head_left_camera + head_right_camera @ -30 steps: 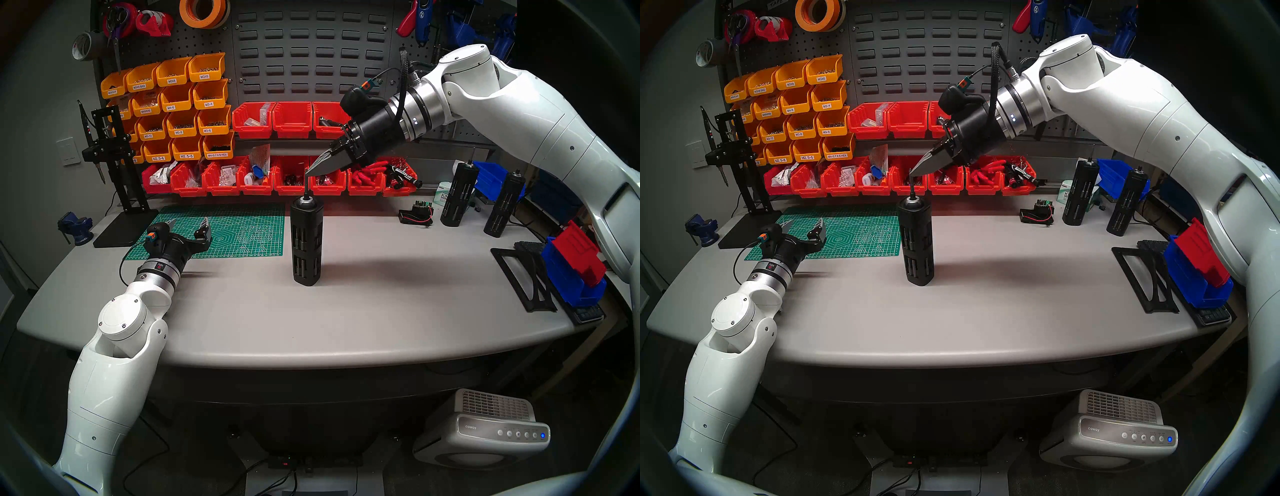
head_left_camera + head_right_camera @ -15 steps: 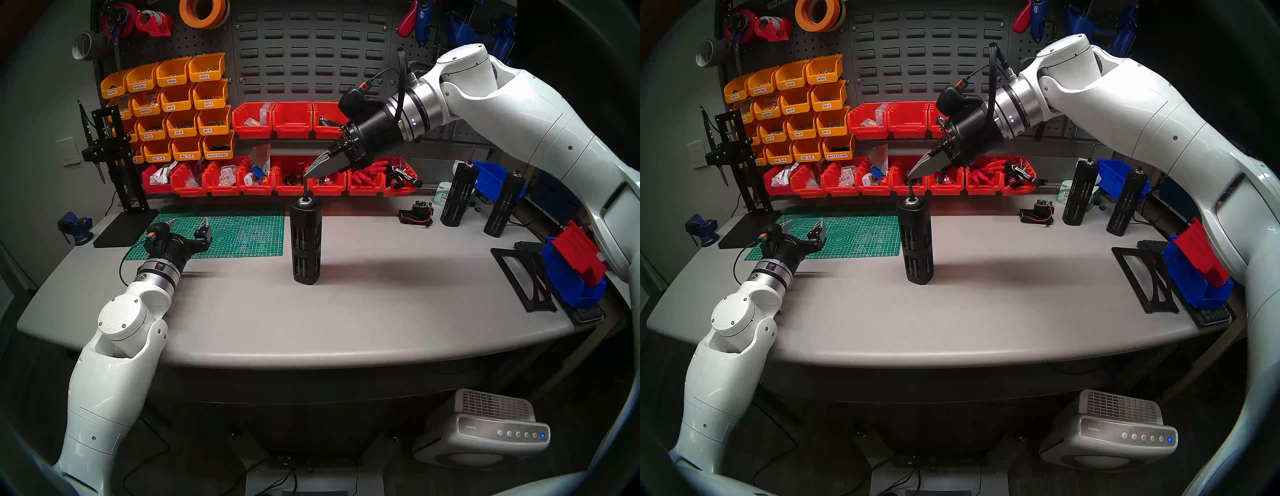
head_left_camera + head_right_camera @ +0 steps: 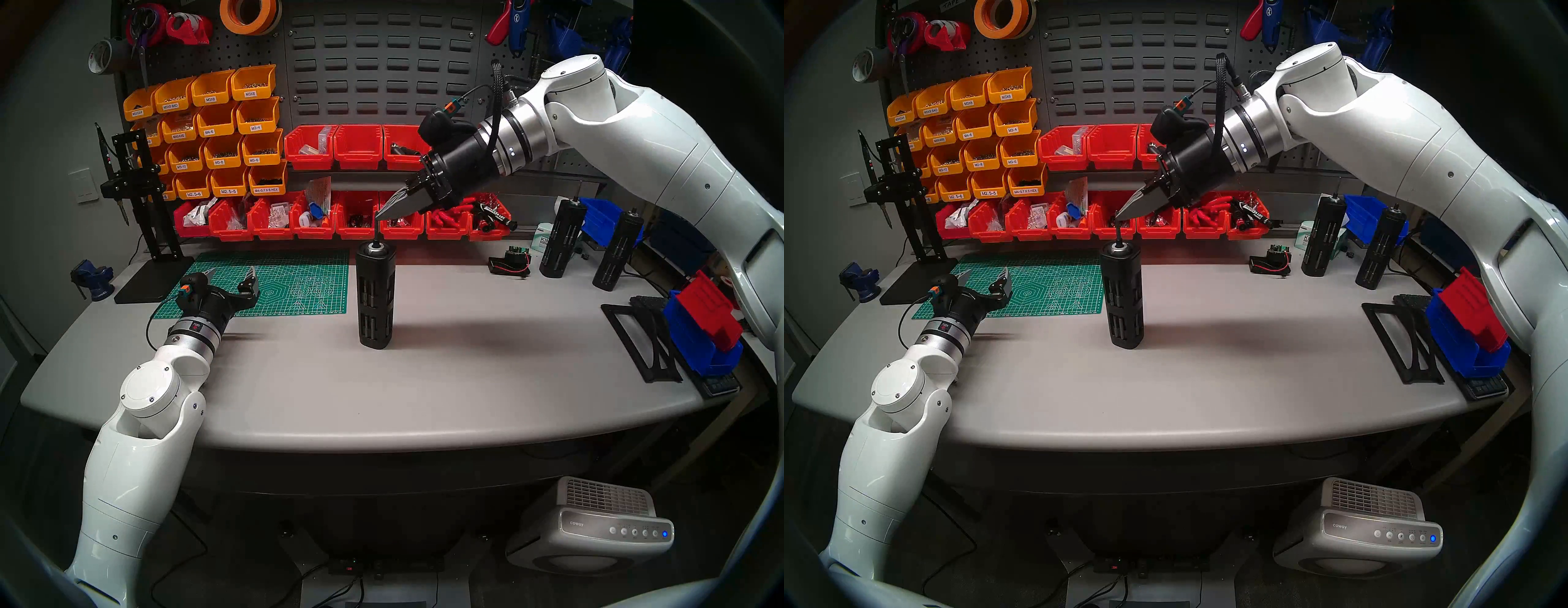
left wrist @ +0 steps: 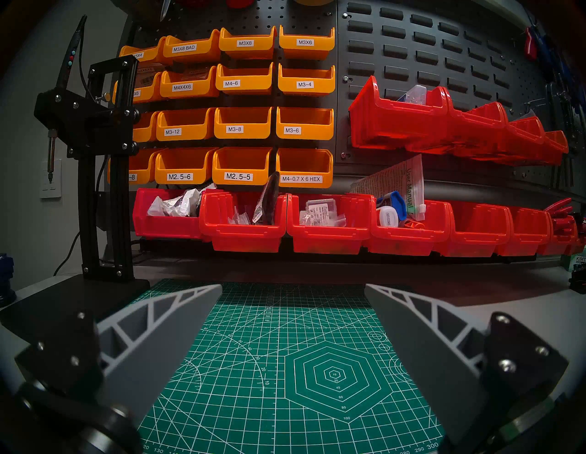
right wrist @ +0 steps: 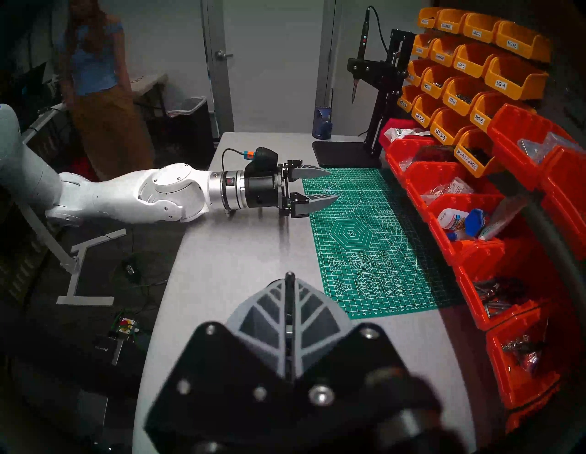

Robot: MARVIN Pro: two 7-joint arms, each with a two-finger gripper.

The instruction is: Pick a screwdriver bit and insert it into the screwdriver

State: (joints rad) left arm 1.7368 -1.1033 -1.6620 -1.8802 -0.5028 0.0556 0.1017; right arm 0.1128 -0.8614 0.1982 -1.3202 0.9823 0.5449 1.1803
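While the right claw (image 3: 379,215) pinched the screwdriver bit (image 3: 376,230), its lower end entered the screwdriver (image 3: 376,297) socket below; seating and release remained.

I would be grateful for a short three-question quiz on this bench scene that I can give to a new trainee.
1. True or false: the left gripper is open and holds nothing over the green cutting mat.
2. What does the right gripper pinch? A) a marker B) the screwdriver bit C) a roll of tape
3. Fill in: the bit's lower end meets the top socket of the ______ standing at mid-table.

Key
1. True; its fingers stand wide apart with only mat between them.
2. B; the jaws are closed on the thin rod.
3. The screwdriver, the black slotted cylinder. How deep the bit sits cannot be told.
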